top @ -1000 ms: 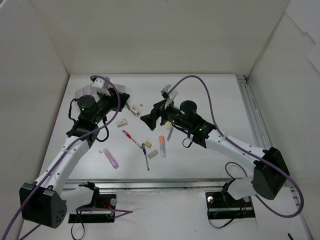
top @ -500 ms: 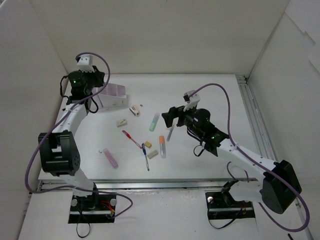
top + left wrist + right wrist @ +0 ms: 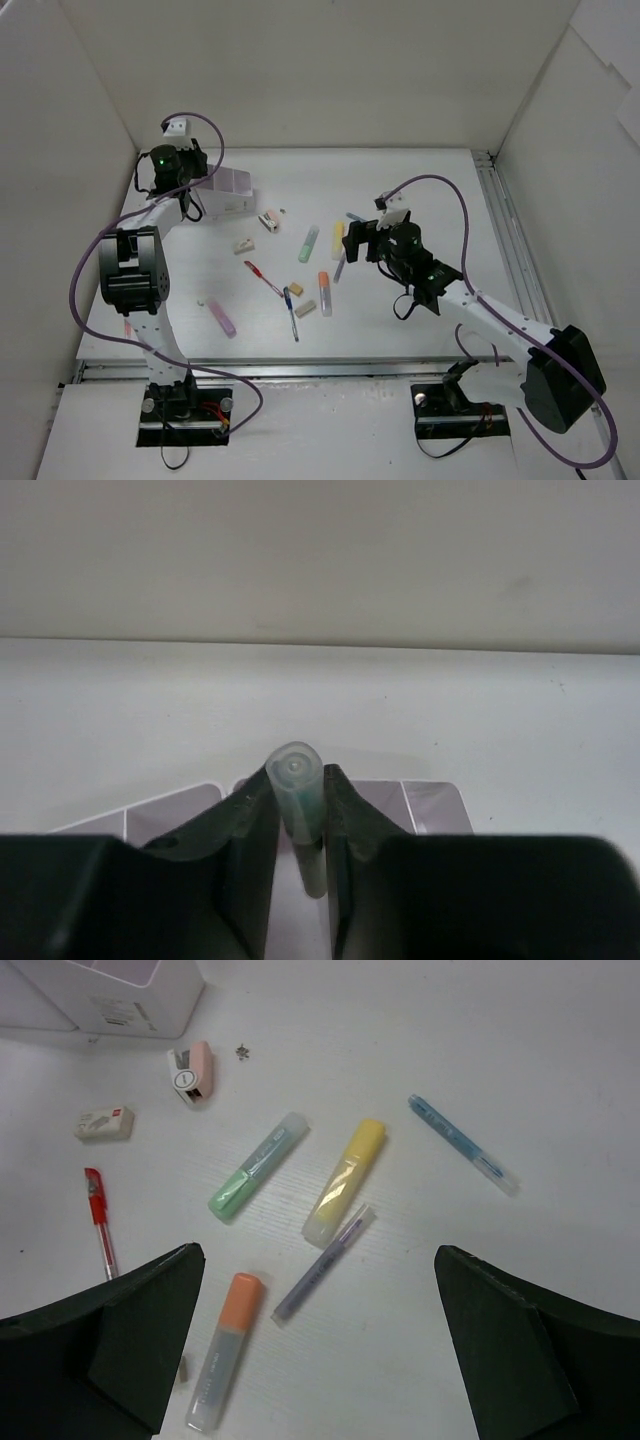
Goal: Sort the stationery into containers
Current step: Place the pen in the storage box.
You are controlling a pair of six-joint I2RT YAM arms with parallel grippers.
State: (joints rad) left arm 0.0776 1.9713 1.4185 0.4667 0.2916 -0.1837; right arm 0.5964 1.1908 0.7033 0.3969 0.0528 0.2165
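Your biggest landmark is the white table (image 3: 420,190), and on it, in the upper left of the overhead view, sits the organizer box (image 3: 232,196). It is out there so that each item can be lowered into one of its slanted compartments.

Your left gripper (image 3: 298,798) is pressed together on a pale capped marker (image 3: 294,768), held end-on between the jaws. In the left wrist view the organizer's lilac cells lie just below and behind it. I judge this to be the drop-off step, with the marker gripped near its cap so that its body can slide into a cell.

Your right gripper (image 3: 361,240) hangs over the scatter at mid-table, its fingers (image 3: 130,1340) spread wide and holding nothing, probably lining up on a pick.

Beneath it lie a yellow marker (image 3: 345,1182), a green marker (image 3: 256,1167) and an orange marker (image 3: 225,1350), near each other but not touching. The thinner pieces are a blue pen (image 3: 462,1144) to the right, a lilac pen (image 3: 322,1264) just beside the yellow marker, and a red pen (image 3: 100,1215) at the left edge.

Smallest are the sharpener (image 3: 192,1070) and a tan eraser (image 3: 104,1122), both close to the box wall in the upper left.
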